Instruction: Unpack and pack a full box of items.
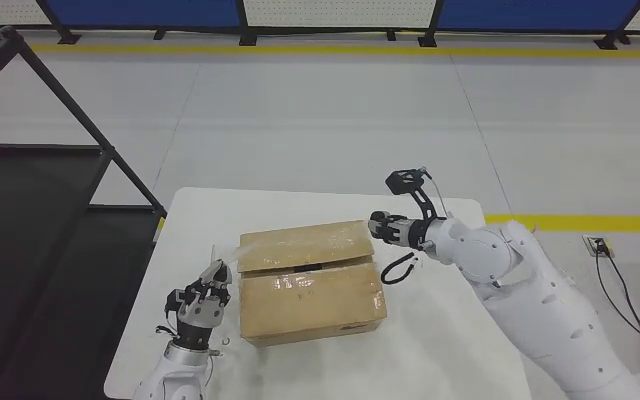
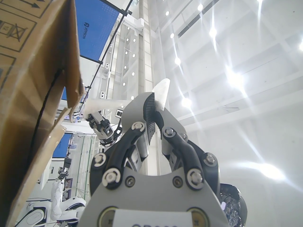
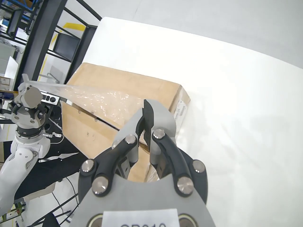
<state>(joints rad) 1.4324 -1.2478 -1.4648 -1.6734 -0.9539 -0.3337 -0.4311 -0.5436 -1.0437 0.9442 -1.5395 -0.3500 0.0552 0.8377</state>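
On the desk (image 1: 440, 350) the box (image 1: 310, 285) lies flaps-up, the left tool (image 2: 157, 107) pinching a clear tape strip (image 3: 71, 88) and the right tool (image 3: 145, 112) pressed together at the opposite end, so peeling low and steadily should spare the cardboard.

A: Site type?
B: Industrial hall, looking like a robotics test bay. Yellow line (image 1: 300, 48) is crossing the grey painted floor (image 1: 300, 110); blue partition panels (image 1: 140, 12) are fencing it; black steel rack (image 1: 80, 118) is flanking the white table (image 1: 200, 230); ceiling lights (image 2: 213, 32) are shining high overhead.
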